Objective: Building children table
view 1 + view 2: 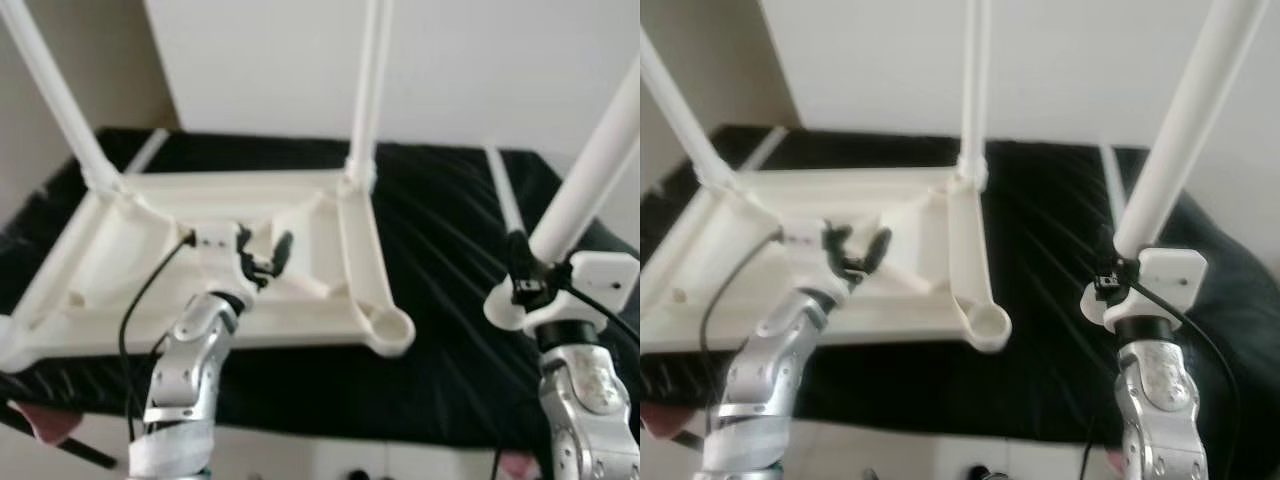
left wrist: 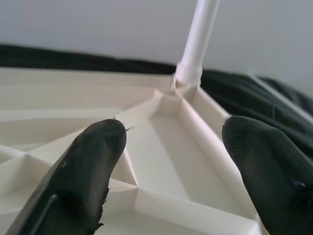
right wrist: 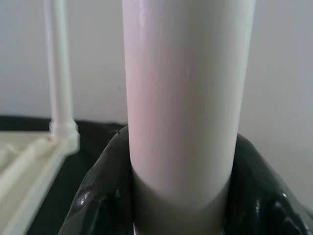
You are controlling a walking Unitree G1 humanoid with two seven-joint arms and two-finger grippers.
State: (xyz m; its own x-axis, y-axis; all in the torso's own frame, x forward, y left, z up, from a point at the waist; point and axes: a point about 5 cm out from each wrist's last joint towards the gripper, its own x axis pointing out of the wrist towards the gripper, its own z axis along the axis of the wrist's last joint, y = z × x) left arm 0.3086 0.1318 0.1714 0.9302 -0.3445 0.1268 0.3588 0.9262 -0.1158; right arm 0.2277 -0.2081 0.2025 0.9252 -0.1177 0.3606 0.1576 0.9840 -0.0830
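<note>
Left eye view: white plastic tabletop [image 1: 150,270] lies upside down on a black cloth [image 1: 450,260] covering a bed-like surface. 2 legs stand in the far corners: far-left leg [image 1: 55,95], far-right leg [image 1: 368,90]. Near-right corner socket [image 1: 388,330] has no leg in it. Left claw [image 1: 262,258] hovers over the tabletop's ribbed underside, fingers spread, holding nothing. Right claw [image 1: 520,285] is off to the right over the cloth, clamped on a loose white leg [image 1: 600,160] that tilts up and to the right.

Right eye view: same layout; loose leg is well apart from the socket. 2 flat white strips [image 1: 1118,195] lie on the cloth, 1 at the right, 1 at the far left.

Left wrist view: both black fingertips [image 2: 88,166] apart, tabletop ribs between them, far-right leg beyond.

Right wrist view: black fingers [image 3: 102,196] squeeze the loose leg from both sides.

No readable writing, brand or label anywhere.
</note>
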